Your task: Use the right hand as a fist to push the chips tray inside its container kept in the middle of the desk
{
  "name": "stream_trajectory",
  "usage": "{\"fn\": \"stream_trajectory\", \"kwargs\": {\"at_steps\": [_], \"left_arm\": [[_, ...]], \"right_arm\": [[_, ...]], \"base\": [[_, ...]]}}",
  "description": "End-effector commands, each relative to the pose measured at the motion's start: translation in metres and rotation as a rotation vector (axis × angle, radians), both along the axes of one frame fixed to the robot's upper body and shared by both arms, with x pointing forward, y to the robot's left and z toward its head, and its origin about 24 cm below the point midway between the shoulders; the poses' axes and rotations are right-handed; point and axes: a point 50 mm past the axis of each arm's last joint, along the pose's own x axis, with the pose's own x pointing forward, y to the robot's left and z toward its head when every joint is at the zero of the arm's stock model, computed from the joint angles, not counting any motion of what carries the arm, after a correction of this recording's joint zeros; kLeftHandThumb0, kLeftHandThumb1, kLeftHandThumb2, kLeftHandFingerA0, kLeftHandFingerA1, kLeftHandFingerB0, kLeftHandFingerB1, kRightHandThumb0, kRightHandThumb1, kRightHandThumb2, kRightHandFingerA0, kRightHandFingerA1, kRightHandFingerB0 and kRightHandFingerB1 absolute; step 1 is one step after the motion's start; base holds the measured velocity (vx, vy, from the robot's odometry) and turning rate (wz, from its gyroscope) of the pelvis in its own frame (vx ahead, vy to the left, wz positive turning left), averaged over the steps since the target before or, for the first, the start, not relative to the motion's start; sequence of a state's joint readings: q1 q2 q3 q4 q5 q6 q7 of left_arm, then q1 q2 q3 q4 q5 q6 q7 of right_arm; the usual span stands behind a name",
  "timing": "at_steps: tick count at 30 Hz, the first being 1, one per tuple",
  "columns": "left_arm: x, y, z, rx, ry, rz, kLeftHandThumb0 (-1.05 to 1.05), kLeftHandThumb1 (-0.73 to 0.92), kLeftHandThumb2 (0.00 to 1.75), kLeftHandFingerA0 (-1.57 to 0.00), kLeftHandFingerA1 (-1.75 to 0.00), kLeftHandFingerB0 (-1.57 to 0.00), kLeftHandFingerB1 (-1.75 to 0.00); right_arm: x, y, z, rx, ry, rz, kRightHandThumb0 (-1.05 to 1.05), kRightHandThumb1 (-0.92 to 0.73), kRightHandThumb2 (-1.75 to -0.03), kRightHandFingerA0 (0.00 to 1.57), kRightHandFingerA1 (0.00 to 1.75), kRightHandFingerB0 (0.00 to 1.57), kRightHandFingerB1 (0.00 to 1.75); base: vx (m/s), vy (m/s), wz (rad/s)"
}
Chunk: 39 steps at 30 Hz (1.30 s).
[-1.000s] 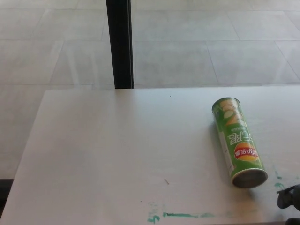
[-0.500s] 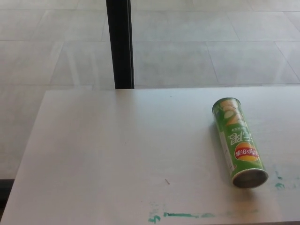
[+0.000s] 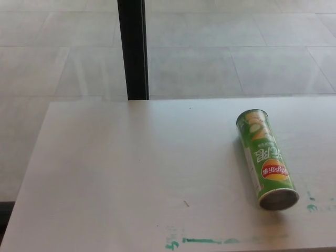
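Note:
A green chips can (image 3: 266, 158) lies on its side on the white desk (image 3: 131, 173), right of centre. Its near end (image 3: 279, 199) points toward me and shows a grey round face; no tray sticks out of it that I can see. The far end points away and slightly left. Neither of my hands shows in the head view.
Green paint marks (image 3: 207, 241) run along the desk's near edge, with smaller spots (image 3: 312, 207) right of the can. A black post (image 3: 133, 50) stands behind the desk's far edge, against a pale tiled floor.
My right hand showed at the lower right corner a second ago and has since left the picture. The can has not moved.

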<state>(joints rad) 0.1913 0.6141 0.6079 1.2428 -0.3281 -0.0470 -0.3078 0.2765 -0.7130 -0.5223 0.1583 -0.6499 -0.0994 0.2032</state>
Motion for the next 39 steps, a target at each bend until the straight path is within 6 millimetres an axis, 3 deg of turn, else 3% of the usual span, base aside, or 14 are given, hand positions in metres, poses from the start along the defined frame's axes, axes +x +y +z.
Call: {"fn": "stream_trajectory", "kwargs": {"at_steps": [1, 16, 17, 18, 22, 23, 24, 25, 27, 28, 35, 36, 38, 39], "left_arm": [[-0.006, -0.001, -0.001, 0.006, -0.005, 0.012, -0.66, 0.34, 1.61, -0.35, -1.05, -0.17, -0.83], [0.007, -0.002, -0.001, 0.005, -0.022, -0.009, -0.59, 0.35, 1.67, -0.37, -1.10, -0.19, -0.88], [0.007, -0.002, -0.001, -0.002, -0.021, -0.012, -0.37, 0.69, 1.46, -0.33, -0.87, -0.09, -0.71], [0.007, -0.002, -0.001, -0.007, -0.016, -0.013, -0.35, 0.72, 1.45, -0.30, -0.83, -0.11, -0.70], [0.006, -0.002, -0.002, -0.013, -0.013, 0.003, -0.38, 0.69, 1.44, -0.35, -0.87, -0.09, -0.70], [0.006, -0.002, -0.002, -0.026, -0.034, 0.015, -0.57, 0.36, 1.70, -0.31, -1.09, -0.11, -0.84], [0.005, -0.003, -0.002, -0.020, -0.030, 0.006, -0.57, 0.35, 1.70, -0.35, -1.11, -0.12, -0.83], [0.005, -0.002, -0.002, -0.019, -0.021, -0.005, -0.52, 0.36, 1.70, -0.34, -1.08, -0.17, -0.88], [0.005, -0.002, -0.002, -0.019, -0.018, -0.009, -0.52, 0.36, 1.70, -0.34, -1.08, -0.17, -0.88], [0.005, -0.002, -0.002, -0.012, -0.013, -0.013, -0.53, 0.33, 1.71, -0.38, -1.11, -0.17, -0.86], [0.005, -0.002, -0.003, -0.018, -0.027, 0.031, -0.55, 0.35, 1.67, -0.35, -1.08, -0.20, -0.88], [0.010, -0.004, -0.003, -0.002, -0.007, -0.050, -0.35, 0.68, 1.42, -0.32, -0.83, -0.08, -0.67], [0.015, -0.004, -0.003, -0.009, -0.010, -0.047, -0.44, 0.39, 1.69, -0.36, -1.05, -0.20, -0.87], [0.019, -0.004, -0.003, -0.011, -0.009, -0.057, -0.44, 0.36, 1.70, -0.38, -1.06, -0.16, -0.83]], "right_arm": [[-0.048, -0.037, -0.070, 0.299, -0.221, -0.455, -0.61, -0.78, -0.63, 0.70, 0.73, 0.56, 0.49], [-0.091, -0.031, -0.141, 0.739, -0.405, -0.852, -0.54, -0.74, -0.62, 0.78, 0.88, 0.52, 0.51], [-0.092, -0.031, -0.145, 0.744, -0.398, -0.864, -0.54, -0.72, -0.62, 0.82, 0.80, 0.54, 0.52], [-0.094, -0.029, -0.149, 0.736, -0.373, -0.865, -0.55, -0.73, -0.62, 0.82, 0.80, 0.54, 0.53], [-0.097, -0.026, -0.153, 0.767, -0.362, -0.855, -0.55, -0.74, -0.62, 0.74, 0.77, 0.51, 0.51], [-0.096, -0.025, -0.153, 0.747, -0.337, -0.841, -0.58, -0.75, -0.62, 0.76, 0.78, 0.51, 0.51], [-0.095, -0.023, -0.153, 0.772, -0.361, -0.841, -0.58, -0.72, -0.62, 0.76, 0.88, 0.49, 0.51], [-0.094, -0.019, -0.155, 0.781, -0.346, -0.818, -0.58, -0.60, -1.00, 0.78, 0.87, 0.47, 0.63], [-0.093, -0.018, -0.156, 0.781, -0.336, -0.808, -0.58, -0.60, -1.00, 0.78, 0.87, 0.47, 0.63], [-0.092, -0.016, -0.160, 0.837, -0.360, -0.823, -0.55, -0.70, -0.62, 0.77, 0.96, 0.52, 0.53], [-0.087, -0.013, -0.163, 0.849, -0.259, -0.723, -0.55, -0.75, -0.63, 0.76, 0.74, 0.51, 0.46], [-0.086, -0.010, -0.163, 0.860, -0.285, -0.721, -0.53, -0.73, -0.62, 0.77, 0.78, 0.55, 0.47], [-0.085, -0.010, -0.162, 0.856, -0.288, -0.721, -0.54, -0.73, -0.62, 0.80, 0.82, 0.54, 0.47], [-0.085, -0.009, -0.163, 0.861, -0.289, -0.722, -0.51, -0.57, -0.99, 0.81, 0.86, 0.44, 0.60]], "base": [[0.00, 0.000, 0.00], [0.00, 0.000, 0.00], [0.00, 0.000, 0.00], [0.00, 0.000, 0.00], [0.00, 0.000, 0.00], [0.00, 0.000, 0.00], [0.00, 0.000, 0.00], [0.00, 0.000, 0.00], [0.00, 0.000, 0.00], [0.00, 0.000, 0.00], [0.00, 0.000, 0.00], [0.00, 0.000, 0.00], [0.00, 0.000, 0.00], [0.00, 0.000, 0.00]]}}
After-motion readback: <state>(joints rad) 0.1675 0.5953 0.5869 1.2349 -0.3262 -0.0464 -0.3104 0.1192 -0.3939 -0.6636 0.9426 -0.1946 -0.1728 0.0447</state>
